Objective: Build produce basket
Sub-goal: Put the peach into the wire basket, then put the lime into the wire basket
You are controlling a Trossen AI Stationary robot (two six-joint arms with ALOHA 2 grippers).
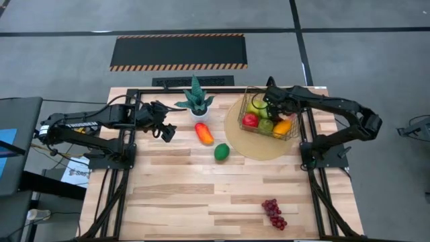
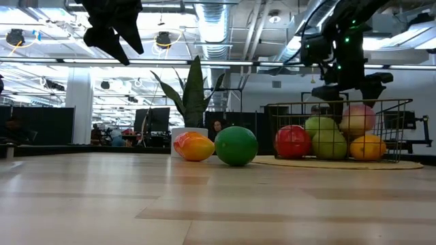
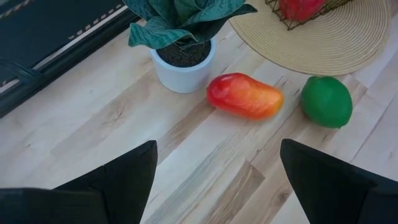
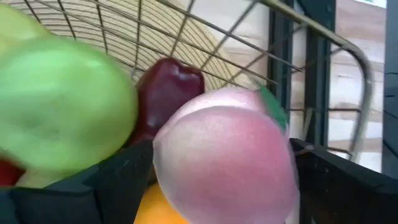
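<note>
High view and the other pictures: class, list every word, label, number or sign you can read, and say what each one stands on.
No text can be read with certainty.
White paper under the left arm, beside the table: dark print, cut off and too small to read.
Black floor mat with striped edges: a warning pattern, no words.
Basket, fruit and plant pot: no labels visible.

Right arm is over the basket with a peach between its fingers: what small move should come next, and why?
Probably open the right gripper and lift clear. The peach sits between its fingers, already inside the basket among the other fruit. Meanwhile the left gripper hangs open above the table near the mango.
</note>
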